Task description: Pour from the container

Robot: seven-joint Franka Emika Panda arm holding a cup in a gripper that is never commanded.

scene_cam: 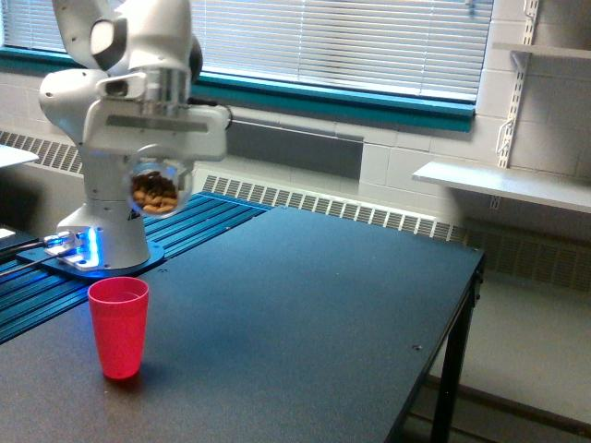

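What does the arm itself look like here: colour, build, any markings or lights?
The arm is glossy white with rounded segments and dark joint caps. Its base carries a small black triangular sticker and glows blue at the foot. The claw hangs from a boxy white hand.
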